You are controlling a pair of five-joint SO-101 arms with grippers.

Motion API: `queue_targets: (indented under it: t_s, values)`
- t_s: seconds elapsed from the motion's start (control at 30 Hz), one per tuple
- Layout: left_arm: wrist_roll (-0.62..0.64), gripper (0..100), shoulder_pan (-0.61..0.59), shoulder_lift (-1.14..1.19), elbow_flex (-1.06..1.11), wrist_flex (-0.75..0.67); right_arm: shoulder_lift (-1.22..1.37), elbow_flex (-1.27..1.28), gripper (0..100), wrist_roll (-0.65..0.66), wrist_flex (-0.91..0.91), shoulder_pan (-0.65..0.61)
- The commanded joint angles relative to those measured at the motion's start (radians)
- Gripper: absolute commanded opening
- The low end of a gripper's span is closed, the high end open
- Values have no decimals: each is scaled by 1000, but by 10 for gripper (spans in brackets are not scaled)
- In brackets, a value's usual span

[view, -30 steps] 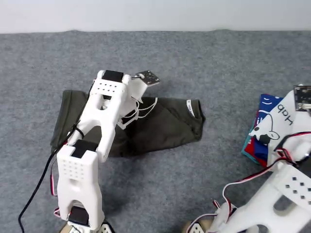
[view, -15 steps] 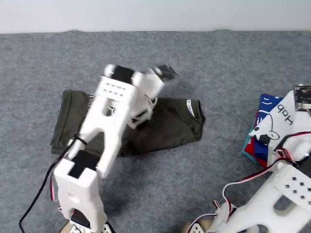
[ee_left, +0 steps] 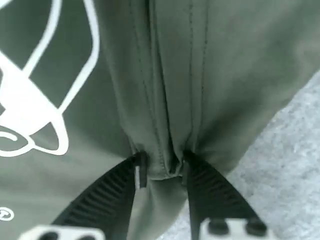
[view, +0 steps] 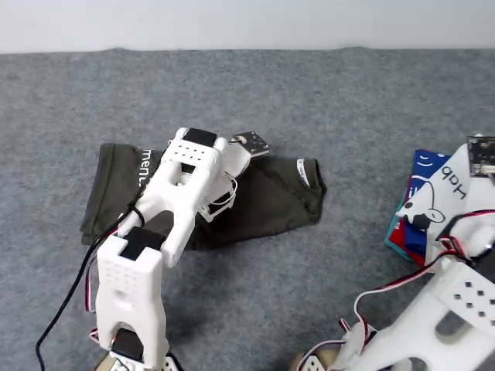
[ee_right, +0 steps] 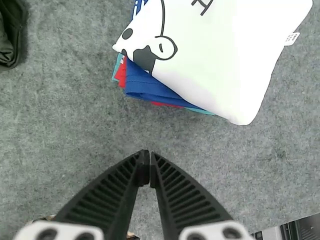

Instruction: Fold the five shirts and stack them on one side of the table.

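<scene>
Left gripper [ee_left: 161,167]: my jaws are nearly closed, pinching a seam fold of the green shirt [view: 271,201].
Right gripper [ee_right: 145,172]: I keep it closed and empty, beside the stack [ee_right: 210,55].
Where: green shirt mid-table [view: 348,100], stack at its right edge.

Olive shirt half folded mid-table, four folded shirts stacked at the table's right edge.

The olive shirt [view: 271,197] lies crumpled and flat on the grey table [view: 348,100], left of its middle. It is doubled over lengthwise, with white print showing at its left end and a pale neck label at its right end. A seamed ridge of its cloth is bunched between the fingers of the left gripper [ee_left: 161,167]. Well apart from it, against the table's right edge, sits the stack [view: 410,224]. A white shirt [ee_right: 225,55] with a black cartoon print is on top, over a blue shirt [ee_right: 150,85]. Slivers of a red shirt [ee_right: 121,75] and a teal shirt [ee_right: 200,111] show at the bottom.
</scene>
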Motion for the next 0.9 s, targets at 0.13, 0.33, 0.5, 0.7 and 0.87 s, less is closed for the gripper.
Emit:
queue_targets:
  t_s: [0.13, 0.33, 0.5, 0.7, 0.87]
  values:
    - [6, 126, -2, -63, 1, 21, -19, -5, 15, 8, 35, 12]
    - [71, 132, -6, -242, 2, 64, -19, -5, 15, 8, 35, 10]
    - [140, 208, -55, -353, 2, 83, -19, -5, 15, 8, 36, 12]
    - [166, 214, -295, -391, 1, 64, -19, -5, 15, 8, 36, 13]
    - [137, 273, -542, -390, 1, -38, -19, -5, 15, 8, 36, 13]
